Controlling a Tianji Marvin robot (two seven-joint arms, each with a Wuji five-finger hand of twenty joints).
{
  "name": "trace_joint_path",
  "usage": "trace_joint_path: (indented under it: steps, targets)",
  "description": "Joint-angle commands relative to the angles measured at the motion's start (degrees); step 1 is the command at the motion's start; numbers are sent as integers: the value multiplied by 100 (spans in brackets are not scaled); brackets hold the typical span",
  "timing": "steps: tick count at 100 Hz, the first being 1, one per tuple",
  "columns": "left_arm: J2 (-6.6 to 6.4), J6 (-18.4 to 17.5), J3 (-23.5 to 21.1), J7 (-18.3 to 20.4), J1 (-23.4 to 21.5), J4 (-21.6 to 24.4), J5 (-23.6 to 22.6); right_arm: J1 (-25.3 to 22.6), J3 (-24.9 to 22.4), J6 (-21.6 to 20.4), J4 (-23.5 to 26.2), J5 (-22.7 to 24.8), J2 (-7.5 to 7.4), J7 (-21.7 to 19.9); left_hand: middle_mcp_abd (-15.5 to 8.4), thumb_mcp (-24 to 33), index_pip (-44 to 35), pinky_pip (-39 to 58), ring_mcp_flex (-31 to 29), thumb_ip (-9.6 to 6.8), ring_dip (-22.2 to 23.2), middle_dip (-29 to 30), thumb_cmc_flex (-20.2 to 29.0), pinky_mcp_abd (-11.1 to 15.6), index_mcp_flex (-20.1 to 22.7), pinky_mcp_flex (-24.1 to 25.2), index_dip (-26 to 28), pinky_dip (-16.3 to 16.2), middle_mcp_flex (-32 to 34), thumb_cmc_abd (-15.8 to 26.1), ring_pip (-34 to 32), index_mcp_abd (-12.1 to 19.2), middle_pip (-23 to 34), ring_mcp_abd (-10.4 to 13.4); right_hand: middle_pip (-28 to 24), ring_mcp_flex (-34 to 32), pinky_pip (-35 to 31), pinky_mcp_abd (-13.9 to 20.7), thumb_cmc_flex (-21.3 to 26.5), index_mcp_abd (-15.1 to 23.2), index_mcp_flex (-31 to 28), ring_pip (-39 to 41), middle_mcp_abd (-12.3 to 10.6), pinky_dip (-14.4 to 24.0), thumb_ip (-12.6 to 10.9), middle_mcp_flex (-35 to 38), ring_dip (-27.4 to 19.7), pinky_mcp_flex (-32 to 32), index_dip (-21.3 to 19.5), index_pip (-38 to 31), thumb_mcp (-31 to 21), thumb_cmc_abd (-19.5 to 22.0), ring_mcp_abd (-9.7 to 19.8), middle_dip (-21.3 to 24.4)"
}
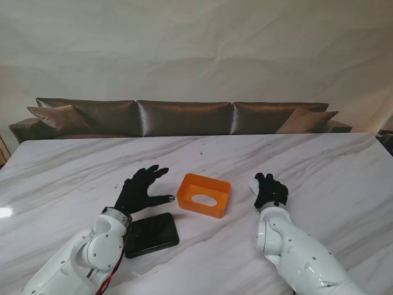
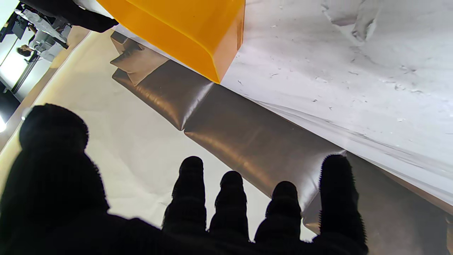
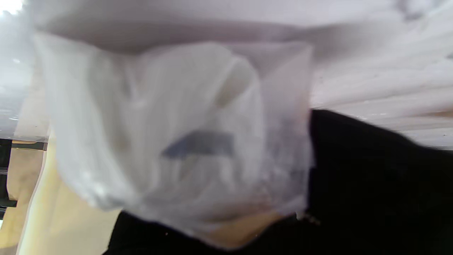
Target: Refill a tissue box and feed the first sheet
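An orange tissue box cover (image 1: 204, 195) with an oval slot lies on the marble table (image 1: 319, 166) between my hands; its corner (image 2: 184, 32) shows in the left wrist view. My left hand (image 1: 142, 189) hovers just left of it, fingers (image 2: 231, 198) spread and holding nothing. To the cover's right, my right hand (image 1: 270, 191) is curled around a white plastic-wrapped tissue pack (image 3: 177, 131), which fills the blurred right wrist view. Only a small white edge of the tissue pack (image 1: 253, 184) shows in the stand view.
A flat black rectangular tray (image 1: 151, 234) lies near me beside my left forearm. A brown leather sofa (image 1: 184, 117) runs along the table's far edge.
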State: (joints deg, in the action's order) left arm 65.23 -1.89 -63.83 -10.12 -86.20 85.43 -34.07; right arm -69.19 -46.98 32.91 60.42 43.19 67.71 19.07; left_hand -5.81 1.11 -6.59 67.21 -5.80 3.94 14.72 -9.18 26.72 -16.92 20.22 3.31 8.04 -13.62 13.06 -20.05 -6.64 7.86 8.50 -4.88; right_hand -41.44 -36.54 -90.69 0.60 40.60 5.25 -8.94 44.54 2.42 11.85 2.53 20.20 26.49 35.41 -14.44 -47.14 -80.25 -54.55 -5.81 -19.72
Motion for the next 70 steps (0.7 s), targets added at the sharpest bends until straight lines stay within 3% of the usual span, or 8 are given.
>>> trace_joint_path:
  steps: [1, 8, 20, 34, 43, 45, 48, 70]
  targets:
    - [3, 18, -15, 95, -34, 66, 5, -86, -50, -28, 53, 71, 3, -157, -16, -142, 7, -6457, 159, -167, 57, -24, 22, -14, -195, -47, -73, -95, -182, 239, -54, -57, 29, 24, -140, -742, -837, 798, 691, 174, -107, 678, -177, -163, 187, 262, 72, 393, -86, -137, -573, -179, 39, -135]
    - [1, 14, -10, 114, -28, 74, 10, -142, -167, -40, 166, 99, -5, -130, -11, -131, -10, -6419, 150, -187, 68, -35, 40, -38, -180, -79, -66, -142, -175, 271, -76, -48, 47, 24, -141, -1112, -995, 1039, 833, 212, -257, 829, -243, -138, 186, 654, 20, 817, -132, -186, -562, 7, 34, -143]
    - [-10, 60, 41, 158, 9, 92, -29, -318, -469, -113, 589, 218, -59, -176, 26, -54, -46, -6346, 132, -258, 96, -53, 198, -29, -163, -123, -47, -240, -172, 266, -127, -50, 77, -7, -91, -1488, -1032, 1192, 949, 214, -427, 1059, -249, -65, 313, 1070, 47, 1169, -167, -177, -580, -125, 39, -147]
    - [-23, -131, 125, 159, 119, 30, -115, -718, -949, -162, 1472, 365, -148, -448, 86, 151, -142, -5730, -165, -362, 321, -253, 283, -37, -194, -345, -12, -842, -101, 101, -516, -23, 414, -105, -40, -1692, -1057, 1182, 989, 212, -554, 1254, -159, -8, 381, 1244, 97, 1253, -168, -126, -625, -225, -12, -139]
    - [6, -356, 232, -59, 232, -77, -193, -960, -1186, -238, 1938, 320, -160, -553, 20, 492, -248, -4968, -410, -345, 432, -414, 258, -3, -109, -302, 6, -1150, -49, -133, -679, 22, 686, -141, -19, -1756, -1062, 1145, 1016, 214, -565, 1285, -121, -1, 379, 1265, 84, 1231, -174, -112, -637, -207, -52, -138]
    - [10, -403, 258, -96, 260, -94, -218, -1017, -1234, -267, 2049, 305, -163, -574, -1, 946, -261, -4615, -455, -296, 459, -429, 63, 2, -97, -231, 4, -967, -26, -252, -691, 26, 700, -139, -16, -1776, -1064, 1141, 1018, 214, -565, 1293, -119, -1, 377, 1269, 84, 1235, -175, -112, -636, -207, -57, -138]
    - [12, -475, 294, -130, 302, -115, -247, -1110, -1304, -306, 2229, 283, -170, -624, -44, 1185, -274, -4186, -529, -273, 486, -445, -18, 22, -75, -140, 8, -1027, 12, -333, -740, 60, 729, -129, -10, -1791, -1066, 1138, 1015, 214, -565, 1295, -115, -2, 376, 1270, 79, 1244, -177, -112, -632, -205, -63, -136]
    - [9, -1024, 707, -176, 702, -284, -406, -1769, -1726, -562, 3528, -248, -205, -1129, -313, 2087, -220, -2489, -898, -182, 611, -503, -232, 173, -71, -132, -18, -969, 118, -699, -985, 380, 826, -54, 123, -1800, -1046, 1082, 937, 184, -607, 1298, 17, -25, 331, 1273, 70, 1239, -170, -44, -580, -123, -139, -103]
